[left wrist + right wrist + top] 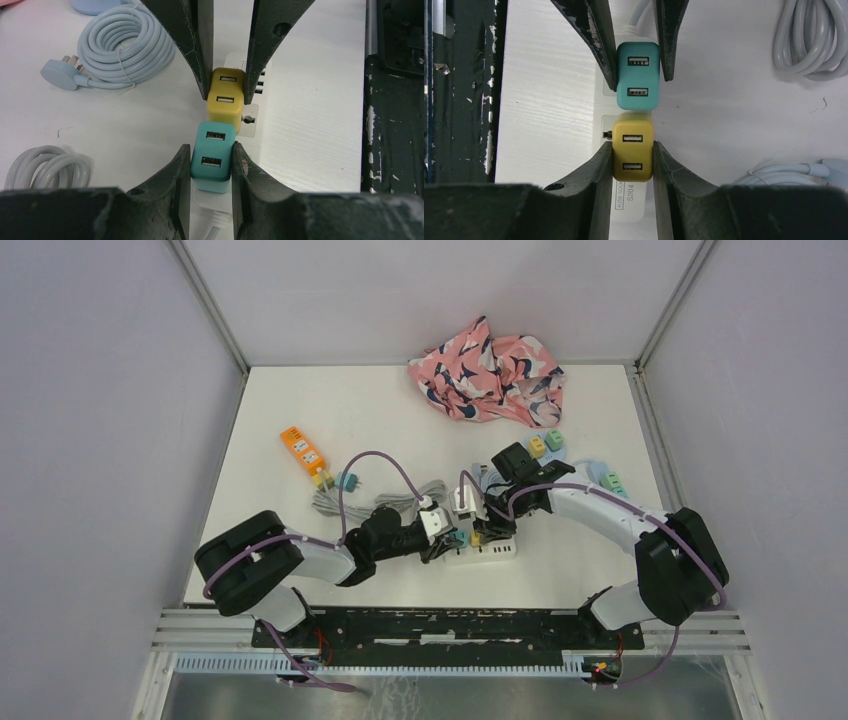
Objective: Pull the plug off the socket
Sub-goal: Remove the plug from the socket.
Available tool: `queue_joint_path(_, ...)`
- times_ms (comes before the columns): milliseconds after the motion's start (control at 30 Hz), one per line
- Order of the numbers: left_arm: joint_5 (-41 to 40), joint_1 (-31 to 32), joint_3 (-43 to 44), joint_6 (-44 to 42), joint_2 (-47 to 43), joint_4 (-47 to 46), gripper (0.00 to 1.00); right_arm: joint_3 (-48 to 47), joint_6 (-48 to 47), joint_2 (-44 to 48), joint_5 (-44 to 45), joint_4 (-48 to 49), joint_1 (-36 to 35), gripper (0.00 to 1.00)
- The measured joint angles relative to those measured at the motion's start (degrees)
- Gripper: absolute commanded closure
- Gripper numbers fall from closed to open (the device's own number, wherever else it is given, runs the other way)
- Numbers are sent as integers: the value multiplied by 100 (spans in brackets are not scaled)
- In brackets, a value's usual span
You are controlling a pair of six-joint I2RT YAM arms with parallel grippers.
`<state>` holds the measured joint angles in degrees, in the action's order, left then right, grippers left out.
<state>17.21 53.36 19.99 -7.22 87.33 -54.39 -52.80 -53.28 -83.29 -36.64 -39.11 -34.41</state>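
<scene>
A white power strip (497, 552) lies at the near middle of the table, with a teal USB plug (212, 160) and a yellow USB plug (632, 152) seated in it side by side. My left gripper (211, 150) is shut on the teal plug, with a finger pressed on each side. My right gripper (632, 147) is shut on the yellow plug in the same way. The two grippers face each other over the strip, and in the top view the left gripper (455, 538) and the right gripper (480, 533) nearly meet. The strip's label reads S204.
A grey coiled cable (340, 498) lies left of the strip and a light blue coiled cable (125, 45) lies behind it. An orange device (303, 452), loose small plugs (545, 443) and a pink cloth (490, 370) lie farther back. The black base rail (392, 125) runs close by.
</scene>
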Motion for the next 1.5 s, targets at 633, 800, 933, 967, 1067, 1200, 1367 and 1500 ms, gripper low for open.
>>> queue_joint_path(633, 98, -50, 0, 2, 125, -195, 97, 160, 673, 98, -98, 378, 197, 100)
queue_joint_path(800, 164, -15, 2, 4, 155, -240, 97, 160, -22, 162, -365, 59, 229, 100)
queue_joint_path(933, 247, -15, 15, 4, 177, -238, 97, 160, 74, 144, -297, 94, 92, 100)
queue_joint_path(967, 256, -15, 15, 4, 179, -234, 97, 160, 208, 129, -260, 138, 72, 100)
queue_joint_path(1067, 269, -22, 26, 4, 195, -232, 97, 149, 649, 83, -175, 254, 66, 100)
queue_joint_path(1200, 282, -26, 35, 4, 210, -238, 97, 129, 798, 81, -127, 232, 101, 100)
queue_joint_path(1367, 256, -26, 81, 4, 232, -234, 97, 37, 343, 85, -273, -39, 289, 100)
queue_joint_path(1500, 275, -17, 96, 4, 251, -234, 97, 35, -57, 87, -413, -175, 317, 100)
